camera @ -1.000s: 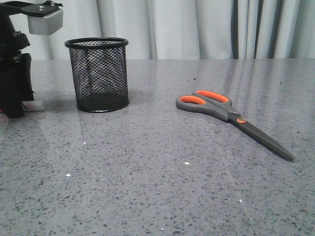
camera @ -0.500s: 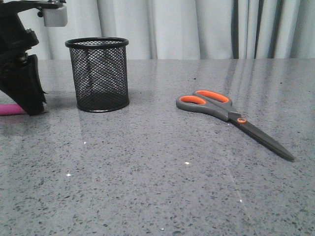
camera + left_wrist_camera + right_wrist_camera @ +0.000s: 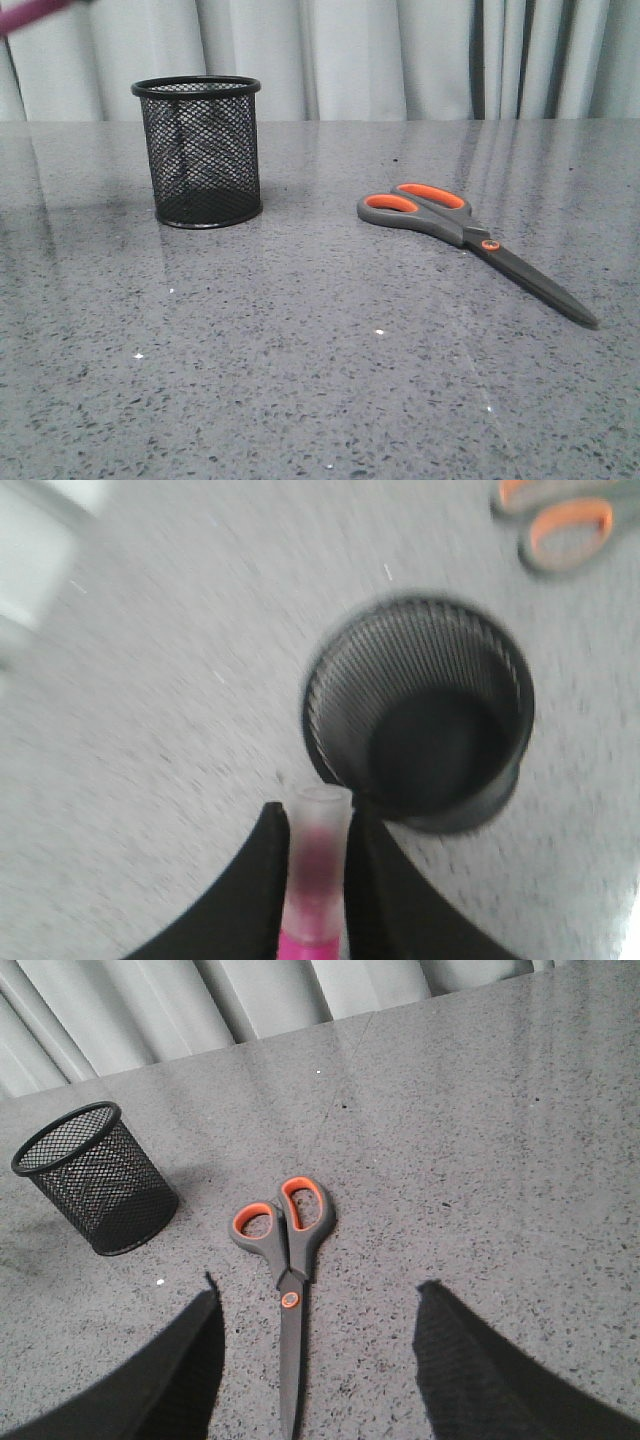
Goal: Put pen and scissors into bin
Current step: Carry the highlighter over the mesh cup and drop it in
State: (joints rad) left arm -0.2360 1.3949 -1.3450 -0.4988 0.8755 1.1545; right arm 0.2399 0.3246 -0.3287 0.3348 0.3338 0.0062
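Observation:
The black mesh bin [image 3: 203,152] stands upright at the left of the grey table. My left gripper [image 3: 315,815] is shut on the pink pen [image 3: 318,865], cap end forward, high above the table beside the bin's open mouth [image 3: 420,715]. In the front view only a pink tip of the pen [image 3: 30,13] shows at the top left corner. The scissors [image 3: 470,240] lie flat and closed to the right of the bin. My right gripper [image 3: 318,1295] is open above the table, with the scissors' blade [image 3: 290,1360] between its fingers' line of sight.
Pale curtains hang behind the table's far edge [image 3: 400,120]. The speckled grey tabletop [image 3: 320,380] stretches bare toward the front between the bin and the scissors.
My left arm has lifted the pen from the table at the left and risen almost out of the front view. Bin and scissors have not moved.

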